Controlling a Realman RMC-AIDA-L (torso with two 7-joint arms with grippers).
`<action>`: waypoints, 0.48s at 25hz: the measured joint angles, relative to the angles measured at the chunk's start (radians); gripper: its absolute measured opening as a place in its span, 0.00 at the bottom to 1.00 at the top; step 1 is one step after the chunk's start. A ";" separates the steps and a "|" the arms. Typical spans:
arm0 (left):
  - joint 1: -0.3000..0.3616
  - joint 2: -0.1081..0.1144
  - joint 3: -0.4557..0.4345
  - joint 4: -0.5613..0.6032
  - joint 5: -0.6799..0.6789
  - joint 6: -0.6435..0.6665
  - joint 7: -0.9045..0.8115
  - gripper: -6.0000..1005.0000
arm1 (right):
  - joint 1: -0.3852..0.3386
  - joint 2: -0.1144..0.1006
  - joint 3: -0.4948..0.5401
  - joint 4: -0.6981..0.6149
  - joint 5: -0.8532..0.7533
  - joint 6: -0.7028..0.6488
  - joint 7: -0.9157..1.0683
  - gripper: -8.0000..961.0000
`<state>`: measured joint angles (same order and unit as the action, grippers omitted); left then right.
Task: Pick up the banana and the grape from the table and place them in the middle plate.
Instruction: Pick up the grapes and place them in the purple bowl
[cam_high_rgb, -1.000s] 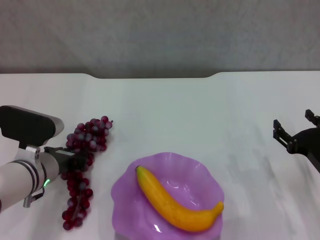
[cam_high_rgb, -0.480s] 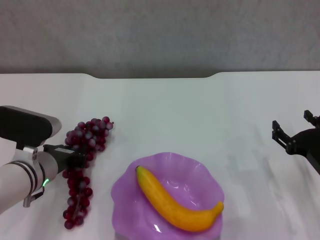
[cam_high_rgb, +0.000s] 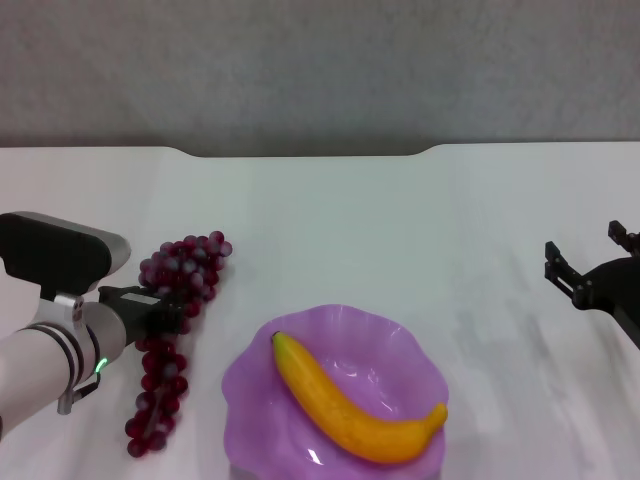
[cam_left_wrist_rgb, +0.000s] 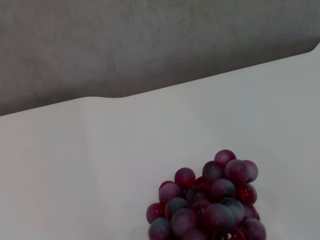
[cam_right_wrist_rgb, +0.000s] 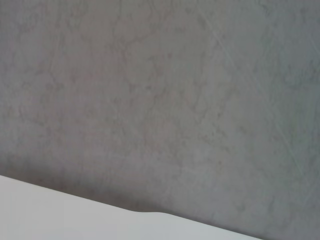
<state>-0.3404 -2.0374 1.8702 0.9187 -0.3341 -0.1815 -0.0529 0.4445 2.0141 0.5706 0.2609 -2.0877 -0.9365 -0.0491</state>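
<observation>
The banana (cam_high_rgb: 350, 405) lies slantwise in the purple middle plate (cam_high_rgb: 405, 335) at the front centre of the white table (cam_high_rgb: 350, 220). The grape (cam_high_rgb: 188, 265), a long dark red bunch, lies to the left of the plate. My left gripper (cam_high_rgb: 165, 312) is shut on the middle of the bunch; the bunch's far end rises past the fingers and its near end trails toward the front edge. The bunch's end also shows in the left wrist view (cam_left_wrist_rgb: 210, 200). My right gripper (cam_high_rgb: 590, 262) is open and empty at the far right, above the table.
The table's far edge has a curved notch (cam_high_rgb: 300, 152), with a grey wall behind it. The right wrist view shows only the wall and a strip of table edge (cam_right_wrist_rgb: 75, 215).
My left gripper has shifted a little to the right, toward the plate, and the upper part of the grape bunch has moved with it. The right arm and the banana have not moved.
</observation>
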 joint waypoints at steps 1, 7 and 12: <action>0.000 0.000 0.001 0.000 -0.001 0.002 0.000 0.21 | -0.001 0.000 0.000 0.000 0.000 -0.001 0.000 0.92; 0.028 0.001 0.004 0.031 -0.003 0.039 0.002 0.20 | -0.001 0.000 0.000 0.000 0.000 -0.002 0.000 0.92; 0.069 0.003 0.019 0.077 -0.003 0.076 0.002 0.20 | -0.001 0.000 0.000 -0.001 0.000 -0.001 0.000 0.92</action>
<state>-0.2714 -2.0340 1.8890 0.9961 -0.3374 -0.1055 -0.0509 0.4439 2.0141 0.5706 0.2595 -2.0877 -0.9374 -0.0491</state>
